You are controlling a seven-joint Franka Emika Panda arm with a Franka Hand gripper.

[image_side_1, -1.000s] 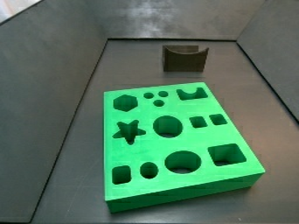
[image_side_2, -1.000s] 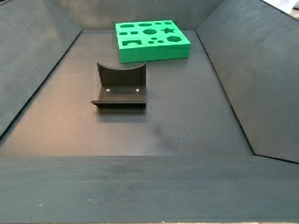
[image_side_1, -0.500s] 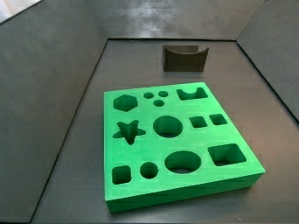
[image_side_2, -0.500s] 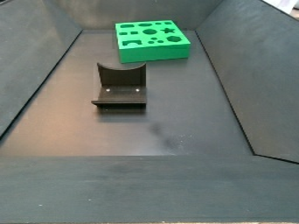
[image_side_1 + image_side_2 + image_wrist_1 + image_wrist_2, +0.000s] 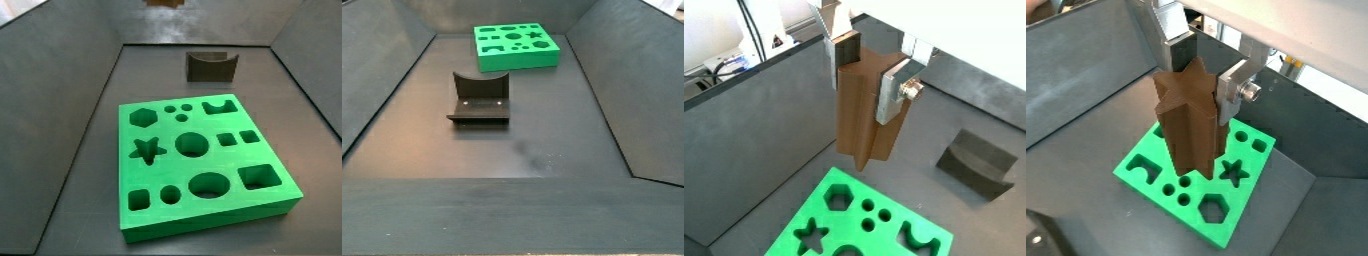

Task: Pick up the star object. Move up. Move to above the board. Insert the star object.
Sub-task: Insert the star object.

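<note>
My gripper (image 5: 869,80) is shut on the star object (image 5: 865,110), a tall brown post with fluted sides. It hangs upright between the silver fingers, and its star-shaped end faces the camera in a wrist view (image 5: 1189,130). The gripper (image 5: 1203,85) holds it high above the board (image 5: 838,222), a thick bright green slab with many shaped holes, also seen in a wrist view (image 5: 1160,182). In both side views the board (image 5: 174,170) (image 5: 516,58) lies on the dark floor with its star hole (image 5: 147,150) open. Only a dark tip (image 5: 163,2) shows at a side view's top edge.
The fixture (image 5: 211,65), a dark L-shaped bracket with a curved notch, stands on the floor apart from the board; it also shows in a side view (image 5: 478,100) and a wrist view (image 5: 978,160). Dark sloping walls enclose the floor on all sides.
A dark tip has come into view at the top edge of one side view. The board and the fixture have not moved.
</note>
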